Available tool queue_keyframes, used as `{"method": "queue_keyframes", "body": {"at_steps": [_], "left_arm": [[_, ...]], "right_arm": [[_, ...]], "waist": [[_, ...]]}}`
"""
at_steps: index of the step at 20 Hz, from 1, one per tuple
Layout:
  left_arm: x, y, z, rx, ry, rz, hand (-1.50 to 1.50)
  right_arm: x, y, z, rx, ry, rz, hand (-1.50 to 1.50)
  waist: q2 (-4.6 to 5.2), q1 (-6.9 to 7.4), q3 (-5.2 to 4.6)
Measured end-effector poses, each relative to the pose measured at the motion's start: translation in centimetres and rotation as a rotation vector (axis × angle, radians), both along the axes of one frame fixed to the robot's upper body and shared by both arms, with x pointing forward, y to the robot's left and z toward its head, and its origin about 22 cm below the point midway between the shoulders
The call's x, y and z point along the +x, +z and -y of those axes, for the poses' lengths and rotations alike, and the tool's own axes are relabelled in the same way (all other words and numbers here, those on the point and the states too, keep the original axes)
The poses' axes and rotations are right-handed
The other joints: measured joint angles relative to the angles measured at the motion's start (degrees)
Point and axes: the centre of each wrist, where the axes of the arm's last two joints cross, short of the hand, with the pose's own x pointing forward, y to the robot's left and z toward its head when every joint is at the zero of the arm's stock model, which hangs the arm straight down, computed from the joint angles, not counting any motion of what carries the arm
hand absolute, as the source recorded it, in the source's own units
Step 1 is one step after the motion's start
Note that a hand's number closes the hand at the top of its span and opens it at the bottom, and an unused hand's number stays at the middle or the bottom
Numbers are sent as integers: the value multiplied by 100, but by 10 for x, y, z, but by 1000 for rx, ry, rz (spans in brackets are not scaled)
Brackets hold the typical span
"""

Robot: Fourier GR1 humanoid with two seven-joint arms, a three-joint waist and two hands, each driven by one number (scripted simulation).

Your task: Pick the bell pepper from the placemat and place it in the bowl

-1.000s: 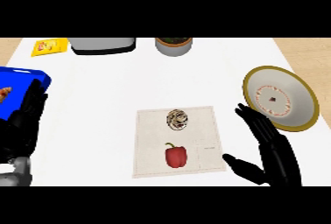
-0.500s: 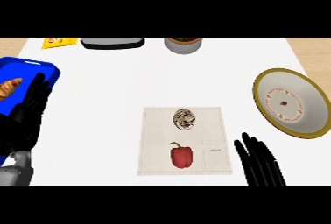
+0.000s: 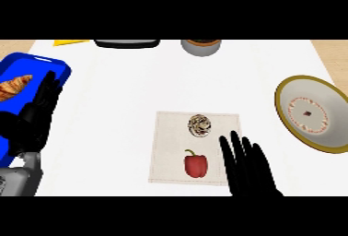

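Note:
A red bell pepper [image 3: 195, 165] with a green stem lies on the lower part of a pale placemat [image 3: 170, 138] in the head view. My right hand [image 3: 246, 168] is open, fingers straight and pointing up, just right of the pepper and over the placemat's right edge, not touching the pepper. The bowl [image 3: 311, 113], cream with a gold rim and a patterned inside, stands at the right edge of the counter. My left hand [image 3: 35, 117] rests open at the left, fingers up, over a blue tray.
A speckled round object [image 3: 199, 125] lies on the placemat above the pepper. A blue tray [image 3: 27, 71] at the left holds a croissant [image 3: 14, 86]. At the back stand a grey cup [image 3: 201, 46], a dark container [image 3: 127, 43] and a yellow item [image 3: 70, 42].
My right hand has moved left and down, from beside the placemat toward the pepper. The view has shifted, so everything sits farther right than before.

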Motion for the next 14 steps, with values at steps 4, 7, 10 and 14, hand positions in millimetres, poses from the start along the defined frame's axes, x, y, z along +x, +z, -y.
{"method": "queue_keyframes", "body": {"at_steps": [4, 7, 10, 14], "left_arm": [[0, -1, 2, -5, -10, -2, 0], [0, -6, -3, -1, -11, 2, 0], [2, -4, -6, -1, -9, 7, 0], [1, -1, -7, -6, -6, -1, 0]], "right_arm": [[21, 1, -11, -56, -7, -128, -150], [36, -5, -21, -72, 25, -203, -150], [48, -7, -21, -74, 54, -279, -150], [66, -20, -23, -103, 56, -395, -150]], "waist": [[13, 50, 6], [11, 50, 10], [4, 30, 13], [-2, 45, 14]]}}
